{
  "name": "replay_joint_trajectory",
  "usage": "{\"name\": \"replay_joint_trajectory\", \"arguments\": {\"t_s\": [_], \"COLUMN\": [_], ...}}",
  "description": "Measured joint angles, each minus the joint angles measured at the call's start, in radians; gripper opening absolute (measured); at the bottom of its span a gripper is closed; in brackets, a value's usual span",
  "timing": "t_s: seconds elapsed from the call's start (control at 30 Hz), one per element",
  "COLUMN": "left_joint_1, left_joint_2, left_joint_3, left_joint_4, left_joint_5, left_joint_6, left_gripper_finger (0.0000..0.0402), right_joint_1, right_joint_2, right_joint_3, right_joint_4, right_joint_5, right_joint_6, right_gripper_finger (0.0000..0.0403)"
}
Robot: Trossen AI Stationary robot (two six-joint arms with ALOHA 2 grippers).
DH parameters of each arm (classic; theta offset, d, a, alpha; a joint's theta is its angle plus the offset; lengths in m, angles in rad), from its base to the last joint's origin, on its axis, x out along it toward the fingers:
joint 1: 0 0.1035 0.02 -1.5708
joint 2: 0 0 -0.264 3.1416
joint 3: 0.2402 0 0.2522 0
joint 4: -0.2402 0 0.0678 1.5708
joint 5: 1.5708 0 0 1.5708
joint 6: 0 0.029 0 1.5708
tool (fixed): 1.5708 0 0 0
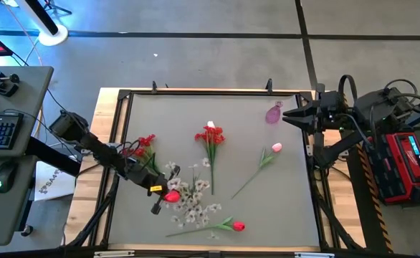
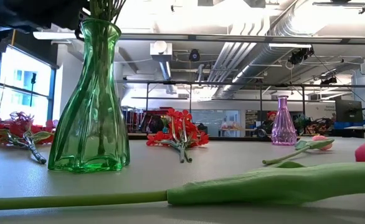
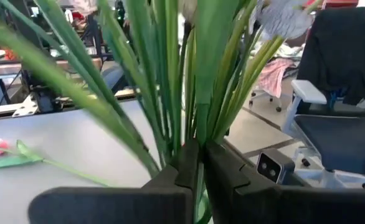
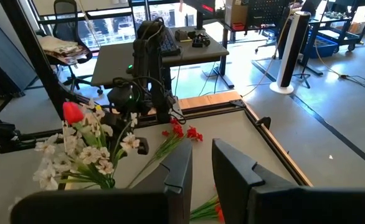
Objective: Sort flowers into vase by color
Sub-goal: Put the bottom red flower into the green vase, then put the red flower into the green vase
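The left gripper [image 1: 160, 193] is pinched on a green stem above the green vase [image 2: 90, 99], which holds white sprays [image 4: 83, 149] and one red tulip [image 4: 73, 112]. On the table [image 1: 289, 208] lie two red clusters [image 1: 144, 143] [image 1: 210, 136], one pink tulip [image 1: 275, 148] and one more red tulip [image 1: 237, 226]. One purple vase [image 1: 274, 113] stands empty. The right gripper [image 1: 290, 115] waits beside it, fingers nearly together, holding nothing.

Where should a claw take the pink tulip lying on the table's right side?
Grip the pink tulip mid-stem, below its leaf, coming straight down from above. It lies flat and diagonal, apart from the other flowers, so the claw's fingers should straddle the thin stem crosswise.
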Motion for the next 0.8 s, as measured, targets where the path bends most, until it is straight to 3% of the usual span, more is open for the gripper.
{"name": "replay_joint_trajectory", "arguments": {"t_s": [0.17,0.53,0.8], "left_joint_1": [0.000,-0.004,-0.023], "left_joint_2": [0.000,-0.022,-0.108], "left_joint_3": [0.007,0.007,0.007], "left_joint_4": [-0.002,-0.013,-0.122], "left_joint_5": [0.026,0.055,0.055], "left_joint_6": [0.000,-0.054,-0.053], "left_gripper_finger": [0.0044,0.0174,0.0217], "right_joint_1": [0.000,0.000,0.000], "right_joint_2": [0.000,0.000,0.000], "right_joint_3": [0.000,0.000,0.000], "right_joint_4": [0.000,0.000,0.000], "right_joint_5": [0.000,0.001,0.004], "right_joint_6": [0.000,0.000,0.000], "right_gripper_finger": [0.0051,0.0051,0.0051]}}
